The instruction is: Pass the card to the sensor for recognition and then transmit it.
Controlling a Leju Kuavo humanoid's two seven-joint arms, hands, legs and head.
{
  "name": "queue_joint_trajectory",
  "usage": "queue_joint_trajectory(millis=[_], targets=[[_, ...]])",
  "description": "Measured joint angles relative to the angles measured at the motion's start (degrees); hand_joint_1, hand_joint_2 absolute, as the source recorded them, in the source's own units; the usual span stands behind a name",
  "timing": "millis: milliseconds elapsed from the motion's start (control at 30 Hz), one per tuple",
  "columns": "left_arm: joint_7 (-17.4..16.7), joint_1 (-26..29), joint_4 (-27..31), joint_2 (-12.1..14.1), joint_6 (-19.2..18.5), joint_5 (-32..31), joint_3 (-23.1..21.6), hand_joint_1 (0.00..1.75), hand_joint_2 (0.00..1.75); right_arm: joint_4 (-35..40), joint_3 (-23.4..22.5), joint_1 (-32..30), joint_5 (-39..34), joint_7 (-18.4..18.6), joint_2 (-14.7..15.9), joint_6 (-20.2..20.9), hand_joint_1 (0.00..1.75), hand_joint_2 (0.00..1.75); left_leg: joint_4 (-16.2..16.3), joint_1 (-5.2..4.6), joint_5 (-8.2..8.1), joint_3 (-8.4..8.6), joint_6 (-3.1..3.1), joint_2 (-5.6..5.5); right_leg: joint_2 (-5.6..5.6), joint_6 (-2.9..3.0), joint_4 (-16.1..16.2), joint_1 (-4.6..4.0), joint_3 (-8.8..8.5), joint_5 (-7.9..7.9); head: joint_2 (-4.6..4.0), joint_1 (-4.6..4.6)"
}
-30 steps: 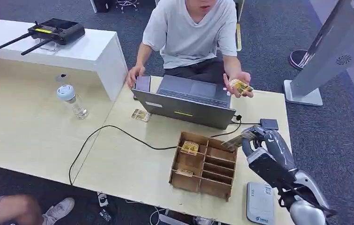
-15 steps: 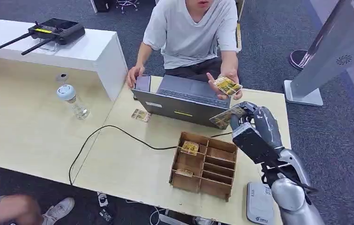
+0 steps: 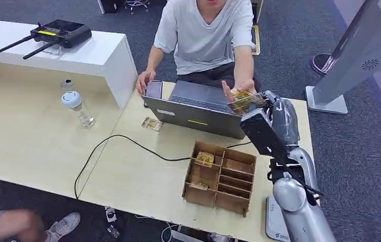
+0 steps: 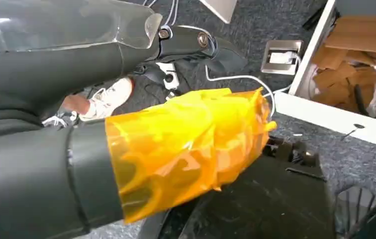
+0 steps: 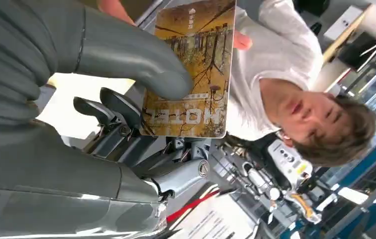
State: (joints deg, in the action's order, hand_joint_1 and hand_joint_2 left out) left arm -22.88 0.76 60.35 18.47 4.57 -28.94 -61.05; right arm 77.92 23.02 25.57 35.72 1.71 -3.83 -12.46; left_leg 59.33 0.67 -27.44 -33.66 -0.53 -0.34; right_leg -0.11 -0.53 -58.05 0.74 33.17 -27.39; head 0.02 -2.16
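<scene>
In the left wrist view the left thumb (image 4: 186, 149) is wrapped in yellow film, but the fingers can be seen. The right hand (image 3: 274, 118) partly covers the card (image 3: 246, 103). The grey sensor (image 3: 277, 222) at the desk's near edge is partly hidden by the right arm.

Light wooden table (image 3: 128, 176), bearing an open laptop (image 3: 198, 108), compartmented cardboard organizer (image 3: 219, 177), water bottle (image 3: 79, 108), loose card (image 3: 151, 124), black cable (image 3: 113, 143), white sensor (image 3: 277, 227).
</scene>
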Motion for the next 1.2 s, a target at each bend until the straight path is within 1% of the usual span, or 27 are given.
queue_joint_trajectory(millis=[133, 267, 300, 333, 367, 400, 500, 800, 933, 1067, 1200], targets=[[0.63, -0.01, -0.42, -0.63, -1.07, -1.47, 1.32, 0.0, 0.0, -1.84, -0.61, 0.79, 1.09, 0.98, -1.35, -1.22, 1.75, 1.75, 0.0, 0.0, 0.0, 0.0, 0.0, 0.0, 0.01, 0.0, 0.0, 0.0, 0.0, 0.0, 0.0, 0.0], [1.53, -0.05, -1.09, -1.38, -2.21, -2.91, 2.71, 0.0, 0.0, -3.78, -1.22, 1.95, 2.46, 1.5, -2.12, -1.35, 1.75, 1.75, 0.0, 0.0, 0.0, 0.0, 0.0, 0.0, 0.0, 0.0, 0.0, 0.0, 0.01, 0.0, 0.0, -0.02], [1.75, -0.08, -1.31, -1.6, -2.36, -3.26, 3.04, 0.0, 0.0, -4.13, -1.38, 2.19, 2.86, 1.75, -2.16, -1.35, 1.71, 1.75, 0.0, 0.0, 0.0, 0.0, 0.0, -0.01, 0.0, 0.0, 0.0, 0.0, 0.01, 0.0, 0.0, -0.02], [2.03, -0.13, -1.49, -1.86, -2.71, -3.52, 3.34, 0.0, 0.0, -4.45, -1.4, 2.37, 3.41, 2.01, -2.18, -1.31, 0.84, 1.75, 0.0, 0.0, 0.0, 0.0, 0.0, -0.01, -0.01, 0.0, 0.0, 0.0, 0.01, 0.0, 0.0, 0.0], [2.16, -0.14, -1.71, -1.95, -2.78, -3.7, 3.59, 0.0, 0.0, -4.7, -1.4, 2.45, 3.67, 2.14, -2.21, -1.29, 0.84, 1.75, 0.0, 0.0, 0.0, 0.0, 0.0, -0.01, 0.0, 0.0, 0.0, 0.0, 0.01, 0.0, 0.0, -0.02], [2.25, -0.14, -1.9, -2.25, -2.87, -3.81, 3.87, 0.0, 0.0, -4.98, -1.4, 2.47, 4.11, 2.38, -2.27, -1.2, 0.0, 0.0, 0.0, 0.0, 0.0, 0.0, 0.0, -0.01, 0.01, 0.0, 0.0, 0.0, 0.01, 0.0, 0.0, 0.0], [2.34, -0.14, -2.27, -2.62, -3.02, -4.11, 4.55, 0.0, 0.0, -5.68, -1.38, 2.47, 4.98, 2.93, -2.29, -0.78, 0.0, 0.0, 0.01, 0.0, 0.0, -0.01, 0.0, -0.01, 0.0, -0.01, 0.0, 0.0, 0.0, 0.01, 0.0, -0.02], [2.29, 0.16, -2.41, -2.8, -3.02, -4.29, 5.53, 0.0, 0.0, -6.38, -1.35, 2.4, 5.22, 2.84, -2.49, -0.24, 0.0, 0.0, 0.01, 0.0, 0.0, -0.01, 0.0, -0.01, 0.0, -0.01, 0.0, 0.0, 0.01, 0.01, 0.0, -0.02], [2.03, 0.46, -2.41, -2.8, -3.02, -4.37, 5.9, 0.0, 0.0, -5.97, -1.35, 1.85, 4.85, 0.88, -2.49, -0.09, 0.0, 0.0, 0.01, 0.0, 0.0, -0.01, 0.0, -0.01, 0.0, -0.01, 0.0, 0.0, 0.01, 0.01, 0.0, 0.0], [1.77, 1.2, -2.41, -2.71, -2.95, -4.42, 5.99, 0.0, 0.0, -4.26, -1.22, 0.24, 3.76, -0.37, -2.49, 0.62, 0.0, 0.0, 0.01, 0.0, 0.0, -0.01, 0.0, -0.01, 0.0, -0.01, 0.0, 0.0, 0.01, 0.01, 0.0, -0.02], [0.74, 1.86, -2.32, -2.64, -2.69, -4.26, 6.1, 0.0, 0.0, -1.68, -1.14, -1.43, 1.99, -2.23, -2.49, 1.05, 0.0, 0.0, 0.01, 0.0, -0.01, -0.01, 0.0, 0.0, 0.01, -0.01, 0.01, 0.0, 0.02, 0.0, 0.0, -0.02]])
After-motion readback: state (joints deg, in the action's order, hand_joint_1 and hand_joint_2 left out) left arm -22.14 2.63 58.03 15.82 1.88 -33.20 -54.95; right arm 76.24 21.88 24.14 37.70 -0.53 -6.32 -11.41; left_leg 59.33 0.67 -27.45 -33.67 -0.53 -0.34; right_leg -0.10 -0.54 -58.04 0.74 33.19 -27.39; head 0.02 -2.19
